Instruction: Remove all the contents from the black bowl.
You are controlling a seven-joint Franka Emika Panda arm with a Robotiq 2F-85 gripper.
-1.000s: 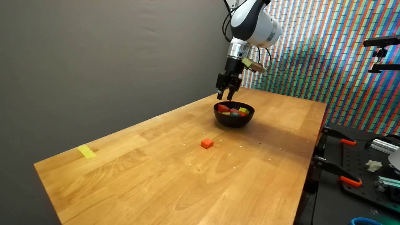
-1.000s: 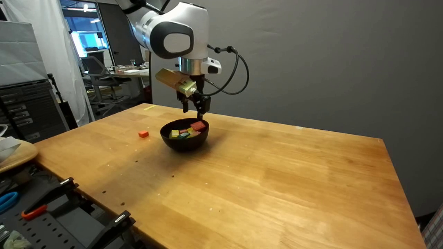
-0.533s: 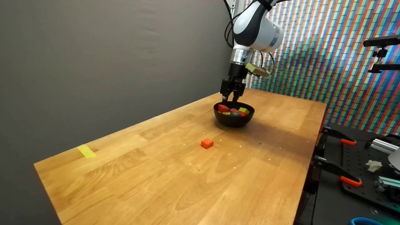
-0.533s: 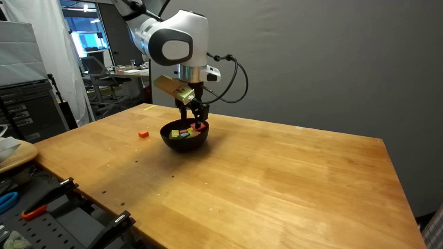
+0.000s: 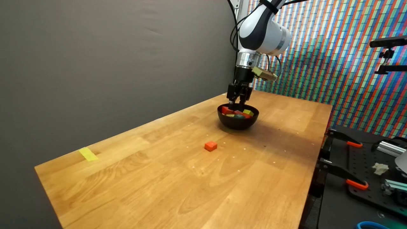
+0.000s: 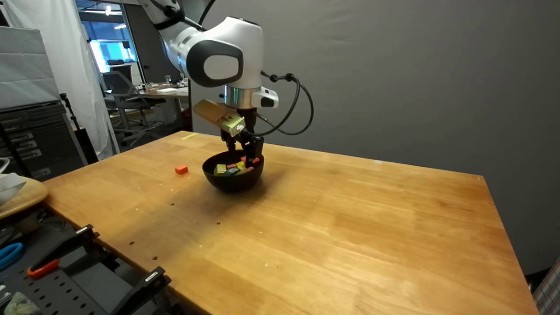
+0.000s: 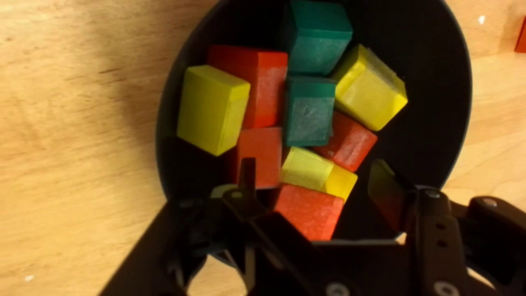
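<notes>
The black bowl (image 5: 238, 124) sat upright on the worktop (image 5: 159, 178), loaded with red, green and yellow blocks (image 6: 233, 171). The pincer (image 7: 314, 176) stood spread, its fingertips (image 7: 383, 184) inside the rim, with a red block (image 7: 310, 211) between them near the bowl's six o'clock in the wrist view — whether either touched it could not be told. There, a green block (image 7: 320, 45) lay near twelve, a yellow block (image 7: 370, 90) near two. In an exterior view a loose red block (image 5: 210, 146) rested apart from the bowl, between its seven and eight o'clock.
</notes>
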